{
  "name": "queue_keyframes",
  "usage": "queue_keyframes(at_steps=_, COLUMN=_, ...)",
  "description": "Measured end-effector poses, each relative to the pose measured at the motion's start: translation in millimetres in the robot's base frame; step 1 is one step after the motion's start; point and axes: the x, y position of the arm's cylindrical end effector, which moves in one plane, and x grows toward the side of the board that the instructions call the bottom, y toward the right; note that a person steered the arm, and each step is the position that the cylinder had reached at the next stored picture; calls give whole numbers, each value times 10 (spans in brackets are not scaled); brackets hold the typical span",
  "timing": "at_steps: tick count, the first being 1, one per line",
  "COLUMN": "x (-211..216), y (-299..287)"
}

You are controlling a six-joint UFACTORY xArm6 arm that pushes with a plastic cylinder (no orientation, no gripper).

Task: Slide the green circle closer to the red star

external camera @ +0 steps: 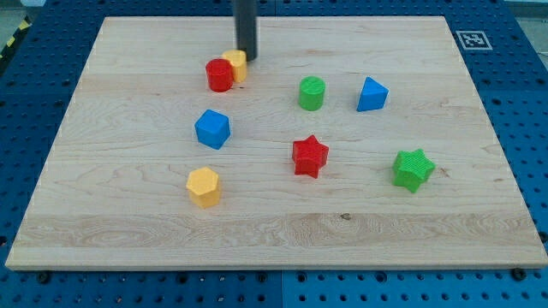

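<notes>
The green circle (312,92) stands upright on the wooden board (128,231), right of centre in the upper half. The red star (309,156) lies below it, with a gap of about one block's width between them. My tip (247,57) is at the upper middle of the board, well to the left of and above the green circle. It is right next to a yellow block (237,63), which touches a red cylinder (219,75).
A blue triangle (372,95) lies right of the green circle. A green star (413,168) lies right of the red star. A blue cube (212,129) and a yellow hexagon (204,186) lie on the left half.
</notes>
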Motion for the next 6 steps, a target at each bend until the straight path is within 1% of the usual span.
queue_keyframes(at_steps=1, x=0, y=-85)
queue_keyframes(at_steps=2, x=10, y=257)
queue_keyframes(at_steps=3, x=17, y=968)
queue_keyframes(at_steps=4, x=220, y=1025)
queue_keyframes(at_steps=5, x=576, y=1037)
queue_keyframes(at_steps=6, x=826, y=1184)
